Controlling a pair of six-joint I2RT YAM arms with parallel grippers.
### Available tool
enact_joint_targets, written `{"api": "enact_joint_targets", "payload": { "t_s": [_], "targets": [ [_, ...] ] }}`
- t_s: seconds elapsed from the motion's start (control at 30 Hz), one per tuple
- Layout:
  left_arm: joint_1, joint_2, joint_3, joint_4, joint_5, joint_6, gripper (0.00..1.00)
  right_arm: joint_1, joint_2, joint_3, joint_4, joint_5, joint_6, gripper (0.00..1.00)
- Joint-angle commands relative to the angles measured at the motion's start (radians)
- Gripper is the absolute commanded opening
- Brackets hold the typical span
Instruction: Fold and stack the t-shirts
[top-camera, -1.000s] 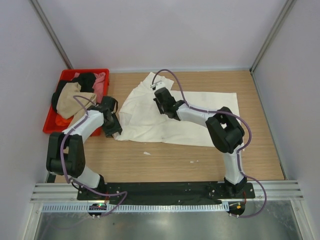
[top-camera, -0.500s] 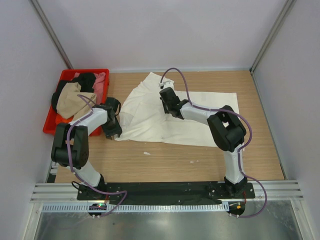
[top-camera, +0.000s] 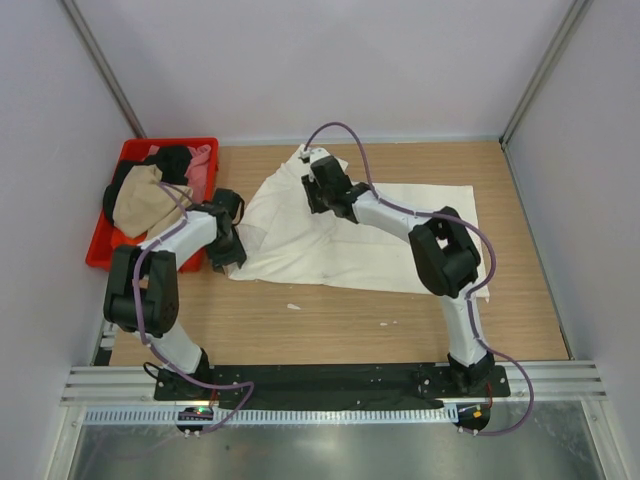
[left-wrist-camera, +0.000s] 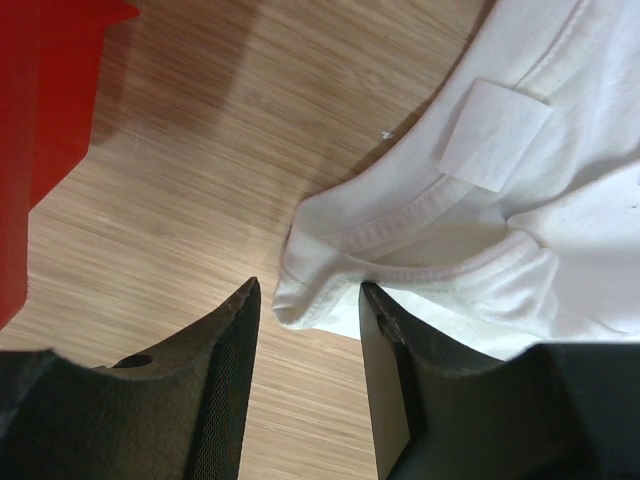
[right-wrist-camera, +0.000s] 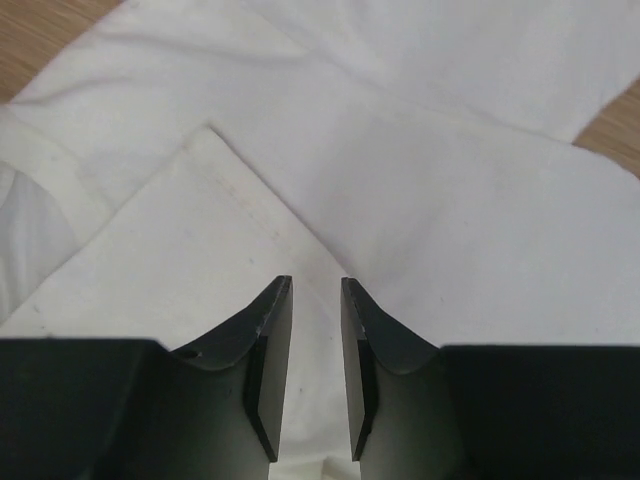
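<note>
**Right arm reaches to the far side of the shirt; left waits at the collar**

Since a second ago the right arm has stretched away from the middle of the cream t-shirt (top-camera: 340, 245) toward its far left corner. The left arm's elbow has swung in, while its wrist has barely shifted.

The shirt lies spread on the table (top-camera: 330, 320), loosely and with flaps turned over, so it looks as if it is being squared up for the first fold.

The right gripper (right-wrist-camera: 315, 290) hovers over a turned-over flap. Its fingers stand a narrow gap apart and I see no cloth pinched between them.

The left gripper (left-wrist-camera: 305, 295) sits at the shirt's left edge, spread. Its tips straddle the bunched end of the collar (left-wrist-camera: 430, 240), below the white label (left-wrist-camera: 495, 135).

To do this step well, the left should probably close on the ribbed collar edge only, not the layer under it. It should then draw outward low over the wood so the cloth slides flat instead of lifting. The right would do best to take a clean hem or shoulder edge before any pull, and both should tension together to avoid skewing the shirt.

At the far left the red crate (top-camera: 130, 150) holds the waiting pile. A tan shirt (top-camera: 140, 200) lies on top, with a black one (top-camera: 175, 160) and a pink one (top-camera: 203, 165) behind it. Orange cloth (top-camera: 122, 240) shows at the near corner. Some of the pile hangs over the rim.
</note>
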Motion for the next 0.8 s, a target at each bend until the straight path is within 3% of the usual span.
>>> {"api": "enact_joint_targets", "payload": {
  "t_s": [0.0, 0.27, 0.77],
  "targets": [
    [-0.002, -0.033, 0.039, -0.015, -0.021, 0.000, 0.46, -0.003, 0.070, 0.126, -0.017, -0.154, -0.070, 0.33],
    [-0.002, -0.001, 0.048, -0.012, 0.008, 0.011, 0.46, -0.002, 0.260, 0.356, -0.108, -0.281, -0.200, 0.35],
    [-0.002, 0.047, 0.048, -0.015, -0.042, 0.017, 0.47, 0.017, 0.343, 0.416, -0.093, -0.264, -0.254, 0.33]
  ]
}}
